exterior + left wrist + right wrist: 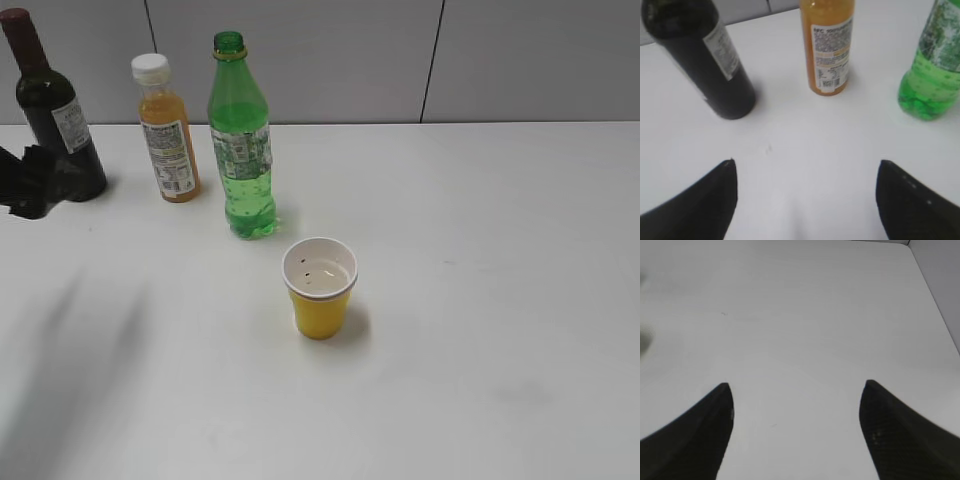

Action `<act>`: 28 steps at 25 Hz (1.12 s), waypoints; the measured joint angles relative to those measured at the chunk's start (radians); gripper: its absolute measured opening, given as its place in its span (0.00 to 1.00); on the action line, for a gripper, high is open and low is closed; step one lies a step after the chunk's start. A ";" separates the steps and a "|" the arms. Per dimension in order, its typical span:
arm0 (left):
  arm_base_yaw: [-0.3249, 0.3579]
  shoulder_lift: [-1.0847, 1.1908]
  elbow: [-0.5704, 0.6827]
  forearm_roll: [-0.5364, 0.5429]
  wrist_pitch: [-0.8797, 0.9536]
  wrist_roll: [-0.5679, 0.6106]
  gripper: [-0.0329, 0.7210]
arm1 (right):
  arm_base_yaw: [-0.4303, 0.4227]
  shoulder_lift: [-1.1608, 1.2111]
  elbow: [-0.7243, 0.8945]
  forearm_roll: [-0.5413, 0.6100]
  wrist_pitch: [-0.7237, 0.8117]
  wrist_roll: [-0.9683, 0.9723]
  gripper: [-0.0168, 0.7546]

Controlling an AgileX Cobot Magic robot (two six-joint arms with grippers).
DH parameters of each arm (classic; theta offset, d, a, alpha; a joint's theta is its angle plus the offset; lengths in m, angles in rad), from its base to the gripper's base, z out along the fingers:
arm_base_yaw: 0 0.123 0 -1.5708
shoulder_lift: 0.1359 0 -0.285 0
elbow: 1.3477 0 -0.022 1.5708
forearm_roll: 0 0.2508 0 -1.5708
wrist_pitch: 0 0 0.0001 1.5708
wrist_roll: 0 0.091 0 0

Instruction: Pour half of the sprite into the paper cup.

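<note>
Nearest the exterior camera stands the paper cup (320, 287), yellow outside and white inside, upright on the white desk (500, 300) with a few dark specks showing on its inner bottom. At about eleven o'clock from the cup, near but apart from it, the sprite (240, 140) stands upright — a green see-through bottle, its neck closed at the top by a green cap, with fizzy liquid filling the lower body. At nine o'clock from the sprite, just beside it, is the orange juice bottle (166, 130) with a white cap, and farther on at nine o'clock the dark wine bottle (55, 110), leaning in this view.

Only a dark piece of the left hand (30, 180) enters the exterior view, at the left edge in front of the wine bottle's base. Its wrist camera shows the left hand (805, 200) spread wide with nothing between the two black fingers (700, 205) — bare desk lies there. From that camera the wine bottle (700, 60) sits at eleven o'clock, the juice bottle (829, 45) at twelve and the sprite (932, 70) at two, all well clear of the fingertips.

On the right wrist camera the right hand (796, 435) is likewise parted wide and holds nothing, hanging over plain white desk (800, 315).
</note>
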 joint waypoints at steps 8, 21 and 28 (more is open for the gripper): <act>0.017 -0.055 -0.188 0.009 0.375 0.001 0.91 | 0.000 0.000 0.000 0.000 0.000 0.000 0.79; 0.177 -0.071 -0.418 -0.051 0.773 0.075 0.86 | 0.000 0.000 0.000 0.000 0.000 0.000 0.79; 0.184 -0.196 -0.415 -0.076 0.888 0.089 0.85 | 0.000 0.000 0.000 0.000 0.000 0.000 0.79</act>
